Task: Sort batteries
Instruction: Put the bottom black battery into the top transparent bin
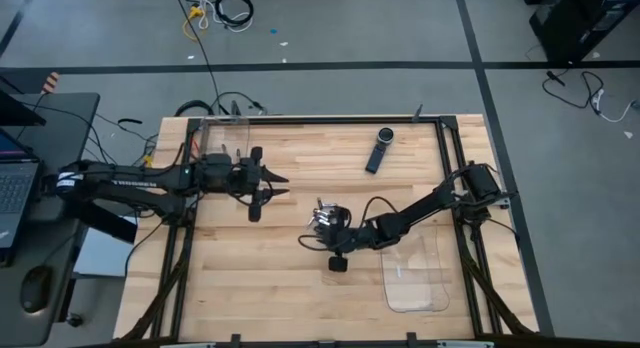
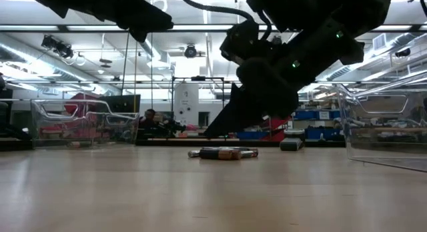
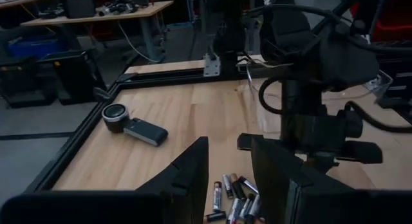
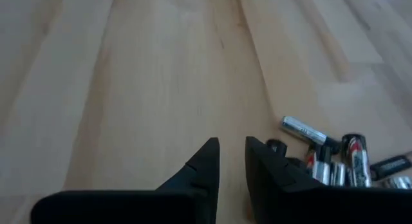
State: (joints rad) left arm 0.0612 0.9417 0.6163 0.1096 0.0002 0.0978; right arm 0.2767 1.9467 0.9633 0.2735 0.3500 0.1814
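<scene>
The batteries (image 1: 326, 220) lie in a loose pile of several small silvery cylinders on the wooden table, near its middle; they also show in the low view as batteries (image 2: 223, 153). My right gripper (image 1: 308, 238) reaches in from the right and hovers low just beside the pile, on its near side. In its wrist view the right gripper (image 4: 232, 147) has a narrow gap and nothing between its fingers, with the batteries (image 4: 335, 161) off to one side. My left gripper (image 1: 283, 184) is open, above the table, left of and beyond the pile. The batteries (image 3: 235, 197) show past its fingers.
A long black remote-like device (image 1: 378, 150) lies toward the far edge, right of centre. One clear plastic container (image 1: 222, 138) stands at the far left corner. Another clear container (image 1: 415, 275) stands near the right, close to the right arm. Bare wood lies near and left.
</scene>
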